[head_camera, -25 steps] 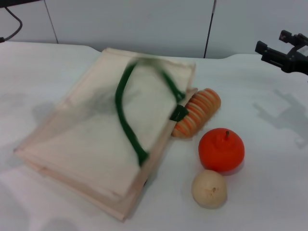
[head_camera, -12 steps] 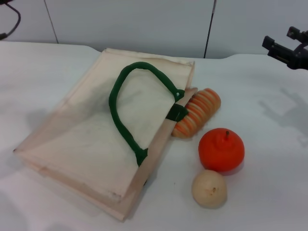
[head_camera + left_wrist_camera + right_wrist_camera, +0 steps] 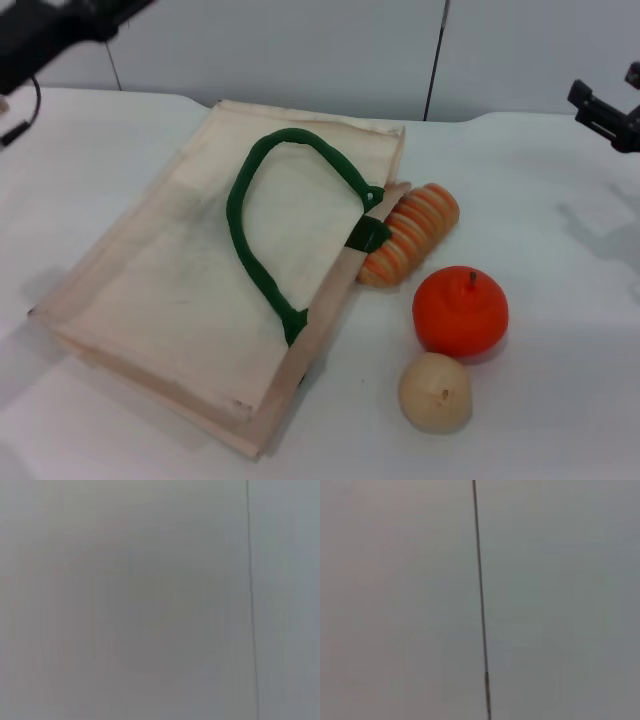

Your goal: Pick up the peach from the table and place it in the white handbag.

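The white handbag lies flat on the table at centre left in the head view, its dark-green handle resting on top. The peach is not in view in any picture. My left gripper is raised at the far top left, well away from the bag. My right gripper is raised at the far right edge, above the table. Both wrist views show only a plain grey wall with a seam.
An orange-red round fruit, a beige-yellow round fruit and an orange-striped oblong item lie just right of the bag. The white table ends at the grey wall panels behind.
The bag's green handle has settled flat from a blurred, moving state. My left arm has come into view at the top left. My right gripper has drawn back toward the right edge.
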Controlling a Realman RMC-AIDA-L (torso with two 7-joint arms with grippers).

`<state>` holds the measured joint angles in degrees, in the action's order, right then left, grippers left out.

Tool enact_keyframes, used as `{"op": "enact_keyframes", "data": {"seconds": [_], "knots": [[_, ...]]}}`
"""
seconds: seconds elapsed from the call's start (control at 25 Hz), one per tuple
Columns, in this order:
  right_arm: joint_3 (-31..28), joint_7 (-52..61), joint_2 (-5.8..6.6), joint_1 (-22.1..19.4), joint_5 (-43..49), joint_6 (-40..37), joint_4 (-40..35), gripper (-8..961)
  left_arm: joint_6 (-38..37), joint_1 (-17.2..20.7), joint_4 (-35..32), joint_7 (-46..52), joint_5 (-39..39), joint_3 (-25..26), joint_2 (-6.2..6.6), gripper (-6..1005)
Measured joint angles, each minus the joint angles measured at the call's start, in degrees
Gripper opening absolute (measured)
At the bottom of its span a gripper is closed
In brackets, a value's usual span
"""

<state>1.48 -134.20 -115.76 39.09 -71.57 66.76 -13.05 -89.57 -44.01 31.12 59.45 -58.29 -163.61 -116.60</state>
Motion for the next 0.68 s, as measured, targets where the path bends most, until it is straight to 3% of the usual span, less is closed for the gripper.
{"op": "enact_keyframes", "data": {"seconds": [0.2, 0.36, 0.44, 0.68], "knots": [[-5.4, -4.99, -0.26, -0.7, 0.02, -0.81, 2.54, 894, 5.21, 2.46, -7.63, -7.88, -2.05, 0.49, -0.24, 765], [-14.79, -13.42, -0.35, -2.39, 0.0, -0.82, 7.15, 894, 8.73, 4.62, -15.12, -13.7, -8.25, 1.71, -0.29, 766], [-19.17, -17.37, -0.44, -3.46, 0.01, -0.82, 9.51, 894, 9.93, 6.99, -23.22, -21.02, -16.43, 2.71, -0.18, 766], [-22.72, -19.72, -0.5, -4.56, 0.01, -0.75, 11.65, 894, 9.94, 7.7, -25.51, -22.22, -18.02, 1.85, 0.1, 766]]}}
